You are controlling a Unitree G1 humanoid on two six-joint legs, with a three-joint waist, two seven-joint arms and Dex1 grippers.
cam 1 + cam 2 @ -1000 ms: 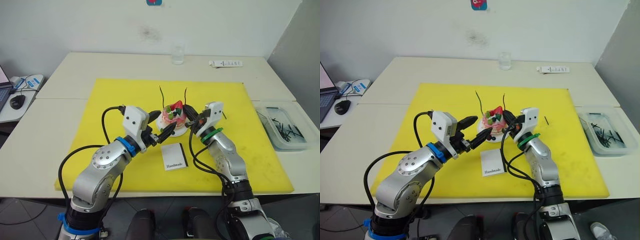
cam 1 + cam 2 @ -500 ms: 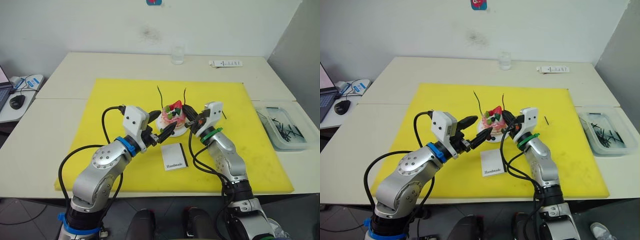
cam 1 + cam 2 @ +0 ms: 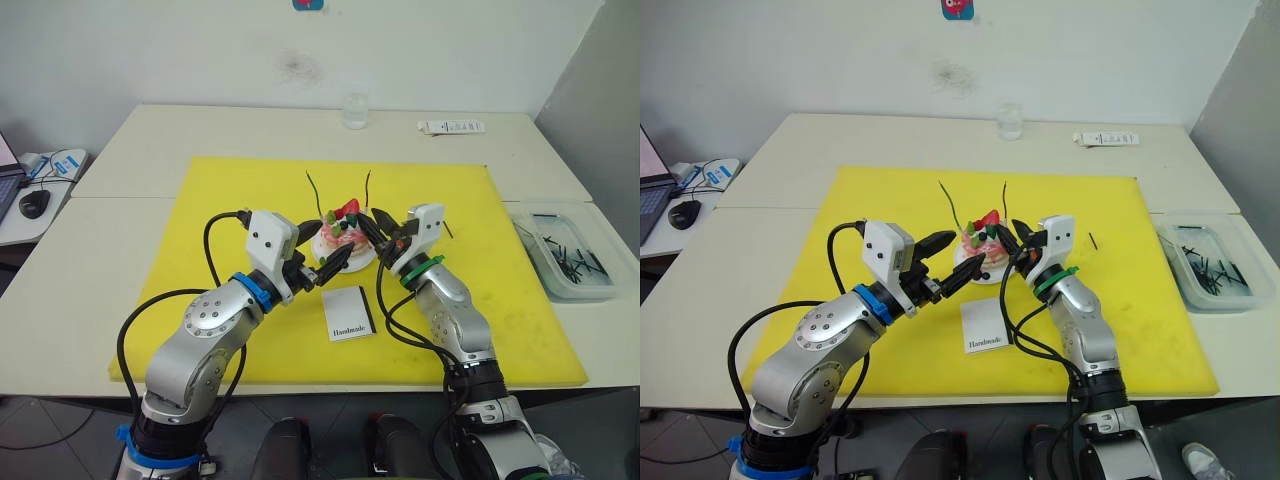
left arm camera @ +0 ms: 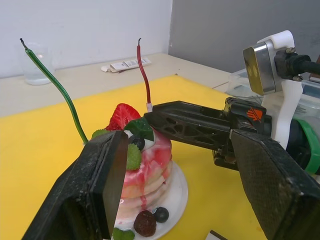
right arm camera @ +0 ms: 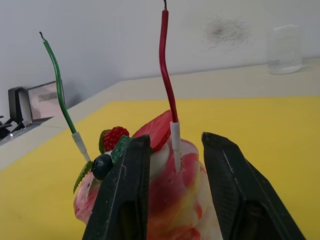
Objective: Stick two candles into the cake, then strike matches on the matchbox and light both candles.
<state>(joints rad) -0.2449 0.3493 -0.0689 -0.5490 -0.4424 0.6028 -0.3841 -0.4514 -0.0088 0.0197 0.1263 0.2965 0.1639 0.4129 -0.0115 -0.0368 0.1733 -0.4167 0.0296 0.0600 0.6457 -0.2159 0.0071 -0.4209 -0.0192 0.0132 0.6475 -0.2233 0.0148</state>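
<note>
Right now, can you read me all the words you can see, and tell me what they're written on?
"Handmade": in black on the flat white matchbox lying on the yellow mat.
The colourful sticker high on the wall: too small to read.
The white box at the back of the table: its markings are too small to read.
</note>
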